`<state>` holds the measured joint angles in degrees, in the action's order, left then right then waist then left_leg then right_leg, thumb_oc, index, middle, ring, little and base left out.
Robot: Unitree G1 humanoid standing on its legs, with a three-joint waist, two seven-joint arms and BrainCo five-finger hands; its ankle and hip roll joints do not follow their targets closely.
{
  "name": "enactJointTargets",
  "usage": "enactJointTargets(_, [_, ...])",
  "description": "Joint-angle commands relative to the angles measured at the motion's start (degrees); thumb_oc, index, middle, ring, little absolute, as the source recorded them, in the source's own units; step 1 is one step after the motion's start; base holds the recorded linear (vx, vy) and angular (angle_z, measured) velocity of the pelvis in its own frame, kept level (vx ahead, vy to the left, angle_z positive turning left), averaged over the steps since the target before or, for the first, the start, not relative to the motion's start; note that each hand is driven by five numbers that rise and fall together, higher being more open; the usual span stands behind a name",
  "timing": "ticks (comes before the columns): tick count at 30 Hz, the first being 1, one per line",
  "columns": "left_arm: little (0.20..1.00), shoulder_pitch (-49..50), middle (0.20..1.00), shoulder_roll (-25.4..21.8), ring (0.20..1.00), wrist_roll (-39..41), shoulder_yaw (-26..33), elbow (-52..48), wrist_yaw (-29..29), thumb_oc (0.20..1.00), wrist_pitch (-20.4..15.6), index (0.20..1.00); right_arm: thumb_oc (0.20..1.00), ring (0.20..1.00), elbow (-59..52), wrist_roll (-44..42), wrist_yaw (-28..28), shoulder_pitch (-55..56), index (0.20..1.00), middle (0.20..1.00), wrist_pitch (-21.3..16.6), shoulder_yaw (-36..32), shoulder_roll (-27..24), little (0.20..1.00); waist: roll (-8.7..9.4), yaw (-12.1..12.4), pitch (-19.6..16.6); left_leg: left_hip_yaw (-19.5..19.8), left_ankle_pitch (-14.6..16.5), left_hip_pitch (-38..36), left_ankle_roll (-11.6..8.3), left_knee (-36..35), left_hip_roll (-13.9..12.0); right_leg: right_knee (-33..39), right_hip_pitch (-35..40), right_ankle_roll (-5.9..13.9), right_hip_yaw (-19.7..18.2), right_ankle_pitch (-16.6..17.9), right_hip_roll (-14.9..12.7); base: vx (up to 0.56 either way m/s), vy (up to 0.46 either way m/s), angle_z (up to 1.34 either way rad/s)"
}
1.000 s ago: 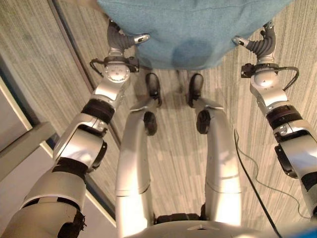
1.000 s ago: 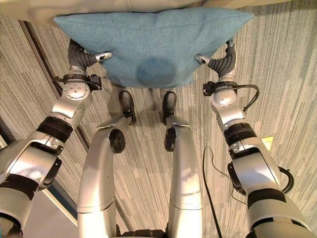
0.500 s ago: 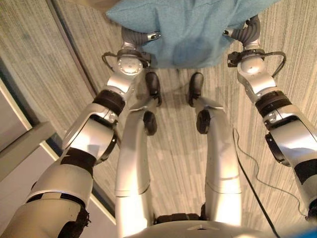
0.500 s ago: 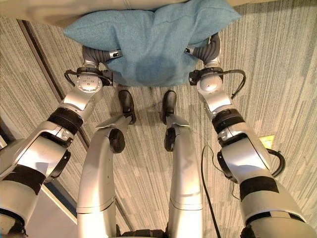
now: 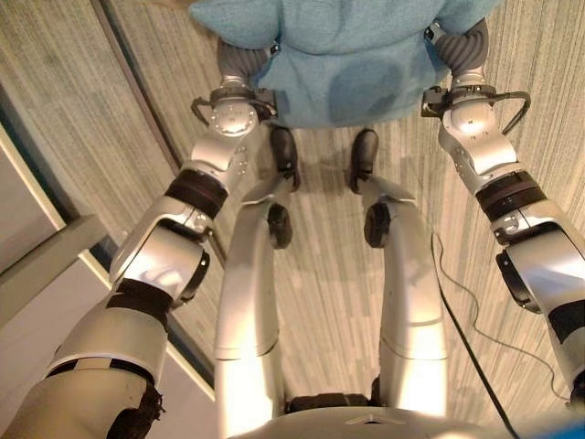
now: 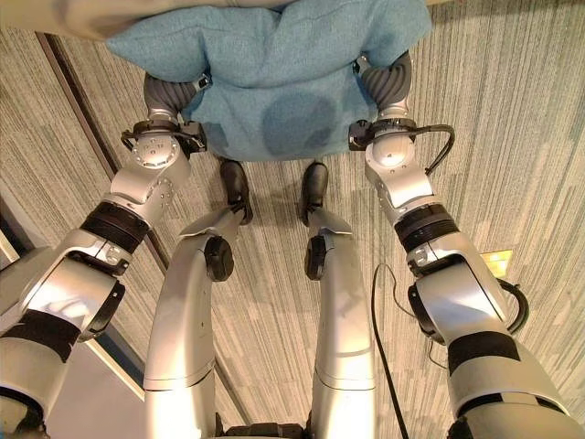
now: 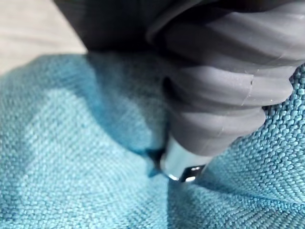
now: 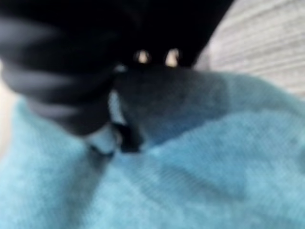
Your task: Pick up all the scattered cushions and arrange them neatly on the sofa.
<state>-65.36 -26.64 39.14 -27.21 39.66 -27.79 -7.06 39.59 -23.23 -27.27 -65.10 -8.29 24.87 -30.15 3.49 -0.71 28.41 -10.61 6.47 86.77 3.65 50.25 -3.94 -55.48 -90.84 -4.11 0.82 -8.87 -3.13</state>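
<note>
A teal cushion (image 5: 347,55) hangs in front of me above the floor, held from both sides and bunched in the middle. My left hand (image 5: 239,62) grips its left edge, and in the left wrist view the thumb (image 7: 183,167) digs into the teal cloth (image 7: 71,167). On the opposite edge sits my right hand (image 5: 464,48); its dark cover (image 8: 62,71) lies against the cushion (image 8: 190,167). The cushion hides the fingers of both hands beneath it.
Grey striped carpet (image 5: 512,146) lies below. A beige sofa edge (image 6: 91,14) shows along the top left. A dark floor strip (image 5: 137,91) runs diagonally on the left, beside a pale panel (image 5: 37,265). A small yellow tag (image 6: 494,263) lies on the carpet at right.
Both hands have come closer together, squeezing the cushion from flat and wide into a narrower, bunched shape. The cushion now covers more of each hand.
</note>
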Motion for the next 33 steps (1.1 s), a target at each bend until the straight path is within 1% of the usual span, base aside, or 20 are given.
enactJointTargets(1, [0.200, 3.6, 0.200, 5.1, 0.200, -2.1, 4.8, -10.9, 1.5, 0.200, -9.0, 0.200, 0.200, 0.200, -10.6, 4.3, 2.0, 3.2, 0.200, 0.200, -7.0, -0.4, 7.5, 0.200, -3.41, -1.8, -9.7, 4.3, 4.2, -1.9, 0.72, 1.7, 2.9, 8.2, 4.7, 4.34, 1.3, 6.6, 1.0, 0.00, 0.000, 0.00])
enactJointTargets(2, [0.200, 4.0, 0.200, 5.2, 0.200, -2.3, 4.8, -11.1, 1.4, 0.200, -8.9, 0.200, 0.200, 0.200, -10.9, 4.4, 2.0, 3.6, 0.200, 0.200, -7.0, -0.4, 7.5, 0.200, -3.39, -1.8, -9.6, 4.3, 4.1, -2.4, 0.72, 1.4, 2.9, 8.5, 5.3, 4.34, 1.3, 6.6, 1.0, 0.00, 0.000, 0.00])
enactJointTargets(3, [0.200, 8.5, 0.200, 7.2, 0.200, -4.0, 5.0, -15.4, 2.4, 0.200, -9.0, 0.200, 0.200, 0.200, -13.2, 6.5, 2.7, 8.3, 0.200, 0.200, -6.8, -1.8, 7.6, 0.200, -3.72, -2.0, -10.4, 3.9, 3.8, -8.0, 0.50, -2.4, 2.9, 11.9, 10.6, 4.54, 1.6, 6.7, 0.5, -0.02, 0.025, 0.04])
enactJointTargets(4, [0.200, 8.9, 0.200, 7.3, 0.200, -4.1, 4.9, -15.6, 2.3, 0.200, -8.9, 0.200, 0.200, 0.200, -13.4, 6.6, 2.7, 8.7, 0.200, 0.200, -6.7, -1.9, 7.6, 0.200, -3.73, -1.9, -10.3, 3.9, 3.7, -8.5, 0.50, -2.7, 3.0, 12.2, 11.2, 4.54, 1.6, 6.8, 0.5, -0.02, 0.026, 0.04])
enactJointTargets(6, [0.200, 11.9, 0.200, 8.7, 0.200, -5.7, 4.3, -17.4, 3.5, 0.200, -8.7, 0.200, 0.200, 0.200, -14.9, 8.0, 2.9, 12.0, 0.200, 0.200, -6.8, -2.9, 7.9, 0.200, -3.73, -2.2, -10.9, 4.0, 3.6, -12.7, 0.42, -5.6, 2.9, 15.0, 15.5, 4.66, 1.6, 6.8, 0.2, 0.00, 0.017, 0.06])
enactJointTargets(9, [0.200, 17.4, 0.200, 10.0, 0.200, -9.1, 3.3, -20.4, 5.1, 0.200, -8.3, 0.200, 0.200, 0.200, -18.2, 9.9, 4.0, 18.9, 0.200, 0.200, -6.9, -4.1, 8.6, 0.200, -3.64, -2.2, -11.2, 3.9, 3.0, -21.2, 0.35, -10.2, 2.8, 19.1, 23.5, 4.98, 1.6, 7.2, -0.2, -0.01, 0.041, 0.05])
enactJointTargets(10, [0.200, 20.6, 0.200, 10.6, 0.200, -10.9, 2.3, -21.6, 6.4, 0.200, -7.9, 0.200, 0.200, 0.200, -20.2, 10.5, 5.1, 23.3, 0.200, 0.200, -7.3, -4.8, 9.1, 0.200, -3.52, -2.3, -11.9, 3.9, 2.9, -26.1, 0.27, -12.6, 2.8, 21.7, 28.4, 5.25, 1.8, 7.5, -0.9, 0.00, 0.000, 0.00])
enactJointTargets(11, [0.200, 20.8, 0.200, 10.7, 0.200, -11.0, 2.2, -21.7, 6.4, 0.200, -7.9, 0.200, 0.200, 0.200, -20.4, 10.6, 5.1, 23.6, 0.200, 0.200, -7.2, -4.8, 9.1, 0.200, -3.47, -2.3, -11.7, 3.9, 2.9, -26.7, 0.27, -12.8, 2.8, 21.9, 28.9, 5.26, 1.8, 7.5, -0.9, 0.02, 0.037, 0.01])
enactJointTargets(15, [0.200, 27.6, 0.200, 11.1, 0.200, -13.3, 0.7, -24.4, 8.7, 0.200, -7.9, 0.200, 0.200, 0.200, -23.7, 12.7, 6.9, 32.0, 0.200, 0.200, -7.3, -5.0, 9.8, 0.200, -3.03, -2.6, -13.0, 3.4, 2.5, -37.7, 0.09, -18.0, 3.1, 28.0, 39.8, 5.77, 1.7, 8.4, -1.0, 0.05, 0.045, -0.07])
enactJointTargets(19, [0.200, 34.3, 0.200, 12.6, 0.200, -12.3, 0.2, -25.9, 11.3, 0.200, -8.8, 0.200, 0.200, 0.200, -26.5, 14.6, 9.4, 39.9, 0.200, 0.200, -7.2, -5.0, 9.6, 0.200, -2.33, -3.1, -14.9, 2.3, 1.6, -50.1, -0.33, -24.5, 3.3, 35.7, 52.0, 6.85, 1.3, 10.3, -1.1, 0.08, 0.059, -0.18])
enactJointTargets(20, [0.200, 35.9, 0.200, 12.7, 0.200, -12.4, 0.2, -26.5, 12.1, 0.200, -8.8, 0.200, 0.200, 0.200, -27.1, 14.1, 10.2, 41.6, 0.200, 0.200, -7.5, -5.0, 9.8, 0.200, -1.79, -3.7, -15.3, 1.3, -0.1, -52.1, 0.10, -26.2, 3.5, 38.2, 54.0, 6.76, 0.9, 12.4, -1.2, 0.02, 0.040, -0.34])
enactJointTargets(22, [0.200, 38.8, 0.200, 12.2, 0.200, -12.6, 0.7, -27.8, 13.0, 0.200, -9.1, 0.200, 0.200, 0.200, -28.4, 15.1, 11.6, 45.1, 0.200, 0.200, -7.4, -5.3, 9.2, 0.200, -1.47, -3.7, -16.3, 0.3, -0.7, -58.0, -0.27, -29.4, 3.7, 41.2, 59.2, 7.45, 0.1, 13.3, -0.7, 0.10, 0.052, -0.18])
enactJointTargets(23, [0.200, 40.7, 0.200, 12.1, 0.200, -12.4, 1.3, -28.5, 13.4, 0.200, -9.2, 0.200, 0.200, 0.200, -28.9, 15.3, 12.3, 47.3, 0.200, 0.200, -7.5, -5.7, 8.9, 0.200, -1.39, -3.8, -16.9, -0.4, -1.0, -60.9, -0.51, -31.0, 3.6, 42.3, 61.7, 7.90, 0.2, 13.4, -0.6, 0.19, 0.072, -0.32])
enactJointTargets(24, [0.200, 43.8, 0.200, 11.7, 0.200, -12.1, 2.0, -29.5, 14.1, 0.200, -9.4, 0.200, 0.200, 0.200, -29.0, 16.4, 13.1, 50.2, 0.200, 0.200, -7.4, -6.5, 8.3, 0.200, -1.21, -3.3, -17.6, -1.7, -1.8, -66.0, -0.95, -34.2, 3.3, 43.6, 65.7, 8.66, 0.6, 13.6, -0.3, 0.13, 0.053, -0.45])
enactJointTargets(25, [0.200, 43.8, 0.200, 11.7, 0.200, -12.1, 2.0, -29.5, 14.1, 0.200, -9.4, 0.200, 0.200, 0.200, -29.0, 16.4, 13.1, 50.2, 0.200, 0.200, -7.4, -6.5, 8.3, 0.200, -1.21, -3.3, -17.6, -1.7, -1.8, -66.0, -0.95, -34.2, 3.3, 43.6, 65.7, 8.66, 0.6, 13.6, -0.3, 0.11, 0.059, -0.72])
enactJointTargets(27, [0.200, 46.6, 0.200, 11.2, 0.200, -12.1, 3.3, -30.8, 14.6, 0.200, -9.5, 0.200, 0.200, 0.200, -30.0, 16.8, 13.6, 52.3, 0.200, 0.200, -7.6, -7.4, 8.2, 0.200, -1.59, -1.9, -18.2, -3.9, -3.0, -71.0, -1.68, -37.7, 2.5, 44.4, 69.3, 9.81, 4.4, 13.7, -1.5, 0.09, 0.014, -0.64])
enactJointTargets(29, [0.200, 48.8, 0.200, 10.4, 0.200, -12.5, 4.0, -31.5, 15.4, 0.200, -9.2, 0.200, 0.200, 0.200, -30.4, 17.0, 14.3, 54.1, 0.200, 0.200, -7.5, -7.6, 8.3, 0.200, -1.56, -1.6, -19.3, -5.7, -3.5, -75.3, -2.40, -40.1, 1.8, 45.9, 72.8, 10.26, 6.4, 13.5, -1.9, 0.14, -0.068, -1.05])
enactJointTargets(30, [0.200, 49.8, 0.200, 10.2, 0.200, -12.8, 4.3, -31.3, 15.9, 0.200, -9.0, 0.200, 0.200, 0.200, -30.7, 17.0, 14.6, 55.2, 0.200, 0.200, -7.4, -8.0, 8.2, 0.200, -1.66, -1.5, -20.1, -6.3, -3.9, -76.9, -2.91, -40.4, 1.5, 46.9, 74.7, 10.18, 6.9, 13.2, -1.9, 0.16, -0.143, -1.14])
enactJointTargets(31, [0.200, 50.6, 0.200, 10.1, 0.200, -13.1, 4.4, -31.5, 16.0, 0.200, -8.7, 0.200, 0.200, 0.200, -31.2, 17.0, 14.6, 56.4, 0.200, 0.200, -7.3, -8.7, 8.4, 0.200, -1.58, -1.9, -20.6, -6.3, -4.5, -78.0, -3.66, -40.0, 0.9, 47.6, 76.3, 9.83, 6.6, 12.9, -1.4, 0.14, -0.196, -0.48])
enactJointTargets(33, [0.200, 51.2, 0.200, 10.6, 0.200, -12.8, 3.6, -30.5, 16.6, 0.200, -8.4, 0.200, 0.200, 0.200, -32.3, 17.0, 14.4, 58.1, 0.200, 0.200, -7.4, -9.3, 8.3, 0.200, -1.64, -2.3, -21.0, -6.3, -7.5, -78.9, -5.63, -37.8, -0.8, 49.1, 79.8, 8.88, 7.4, 12.1, -0.8, 0.11, -0.244, 0.11])
